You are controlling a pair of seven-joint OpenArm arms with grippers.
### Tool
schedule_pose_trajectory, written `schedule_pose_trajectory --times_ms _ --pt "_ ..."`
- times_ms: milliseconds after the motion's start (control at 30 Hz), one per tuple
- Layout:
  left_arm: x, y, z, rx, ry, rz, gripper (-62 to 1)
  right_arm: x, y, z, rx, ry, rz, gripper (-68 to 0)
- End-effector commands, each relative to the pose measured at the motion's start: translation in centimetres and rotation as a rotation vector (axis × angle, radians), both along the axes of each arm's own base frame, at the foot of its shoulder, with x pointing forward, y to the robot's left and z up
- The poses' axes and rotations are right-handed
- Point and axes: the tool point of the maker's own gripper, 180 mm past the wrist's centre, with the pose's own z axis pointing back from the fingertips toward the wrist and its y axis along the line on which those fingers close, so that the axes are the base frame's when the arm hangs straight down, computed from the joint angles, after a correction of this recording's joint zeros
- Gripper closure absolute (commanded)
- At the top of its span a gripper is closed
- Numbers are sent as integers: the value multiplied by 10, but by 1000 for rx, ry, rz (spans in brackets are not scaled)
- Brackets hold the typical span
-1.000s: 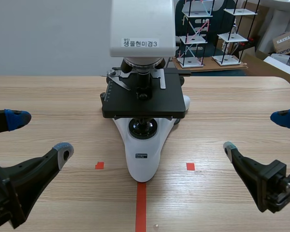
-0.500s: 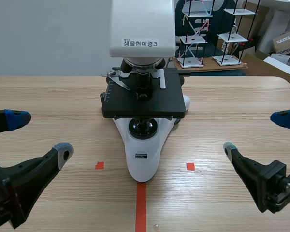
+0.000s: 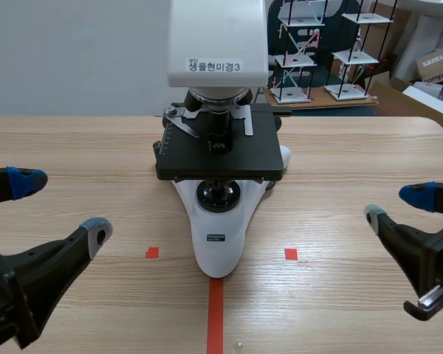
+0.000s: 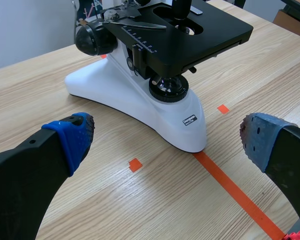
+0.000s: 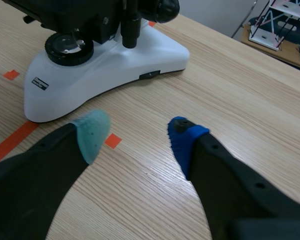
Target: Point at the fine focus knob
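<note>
A white microscope (image 3: 218, 236) with a black stage (image 3: 236, 156) stands at the middle of the table. Its black focus knob (image 4: 92, 39) shows on one side in the left wrist view. The knob on the other side (image 5: 160, 9) shows in the right wrist view, ahead of my right gripper and well apart from it. My left gripper (image 3: 59, 206) hangs wide open at the near left, holding nothing. My right gripper (image 3: 396, 206) is at the near right, its fingers a small gap apart over bare wood, nothing between them.
Small shelf models (image 3: 303, 51) and cardboard boxes (image 3: 437, 65) stand beyond the table's far right edge. Bare wood lies on both sides of the microscope.
My right gripper's fingers have drawn closer together; the near finger has shifted right and the far one has come down. The left arm and the microscope have not moved.
</note>
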Motion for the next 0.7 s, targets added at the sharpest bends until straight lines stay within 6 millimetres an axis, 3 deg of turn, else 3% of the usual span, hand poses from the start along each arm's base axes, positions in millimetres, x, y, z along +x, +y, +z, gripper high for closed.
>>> schedule_pose_trajectory --times_ms 0,233,467,667 --pt "1 -4 11 -21 -30 -6 -620 12 -8 9 3 -47 -11 -217" --pt "1 -4 11 -21 -30 -6 -620 40 -38 10 10 -112 -62 -28" --pt "1 -4 11 -21 -30 -6 -620 75 -64 18 28 -182 -105 -11" --pt "1 -4 11 -21 -30 -6 -620 105 -70 10 42 -184 -122 -11"
